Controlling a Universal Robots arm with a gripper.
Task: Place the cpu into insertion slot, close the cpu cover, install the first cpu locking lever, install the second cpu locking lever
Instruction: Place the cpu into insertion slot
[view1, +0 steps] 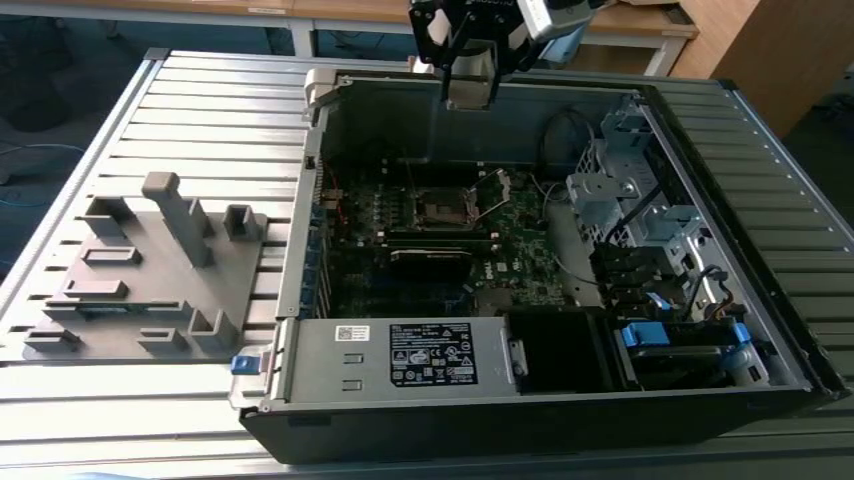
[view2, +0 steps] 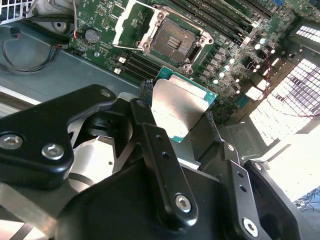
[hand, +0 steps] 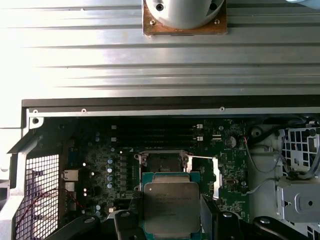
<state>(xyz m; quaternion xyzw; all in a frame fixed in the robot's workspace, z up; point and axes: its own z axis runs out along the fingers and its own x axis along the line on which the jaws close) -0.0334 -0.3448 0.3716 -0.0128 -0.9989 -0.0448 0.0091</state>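
My gripper hangs above the far wall of the open computer case, shut on the cpu, a flat silver-topped chip with a green edge, also seen in the first wrist view. Black fingers press on two opposite sides of it. The insertion slot lies bare on the green board with its dark centre uncovered, well below the chip; both wrist views show it. The cpu cover stands swung up beside the slot, as in the second wrist view.
A grey power supply box fills the case's near edge. Long black memory slots run beside the socket. A drive cage and cables sit on the exterior view's right. A grey pegged fixture rests on the slatted table.
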